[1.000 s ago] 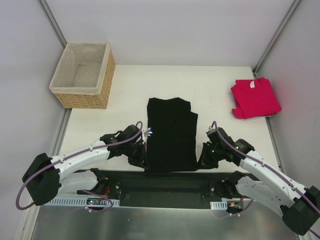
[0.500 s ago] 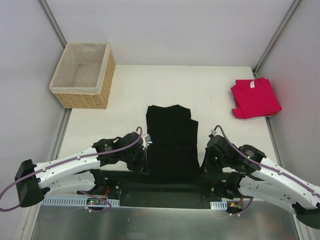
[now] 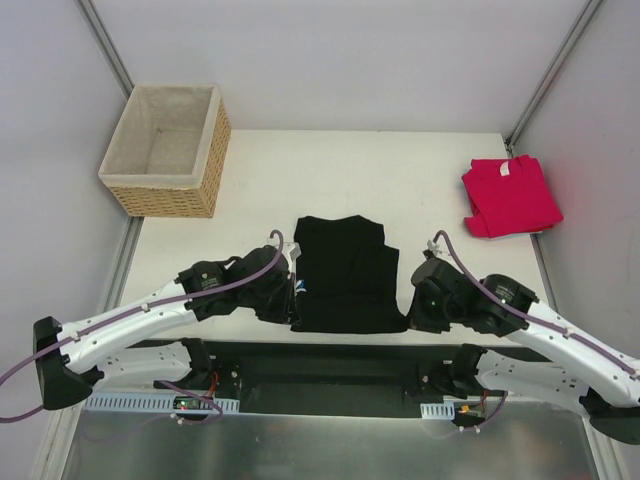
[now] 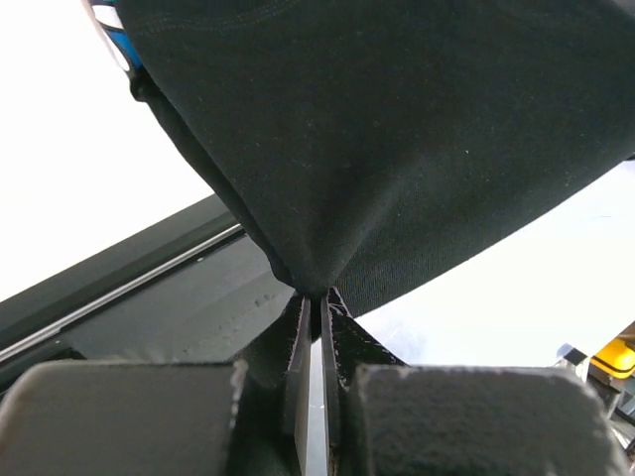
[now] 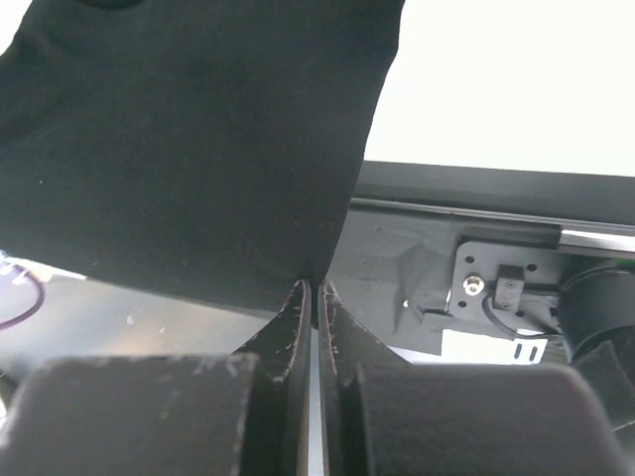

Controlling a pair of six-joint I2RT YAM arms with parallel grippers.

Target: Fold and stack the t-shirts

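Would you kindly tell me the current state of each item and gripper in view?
black t-shirt: folded narrow, near corners pinched and lifted.
red t-shirt: folded, lying apart at the far right, untouched.
wicker basket: upright, nothing visible inside.
left gripper: fingers shut on the black t-shirt's near left corner.
right gripper: fingers shut on its near right corner.

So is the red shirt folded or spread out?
Folded: the pinkish-red cloth t-shirt lies as a layered bundle, no sleeves spread, by the right edge of the white table.
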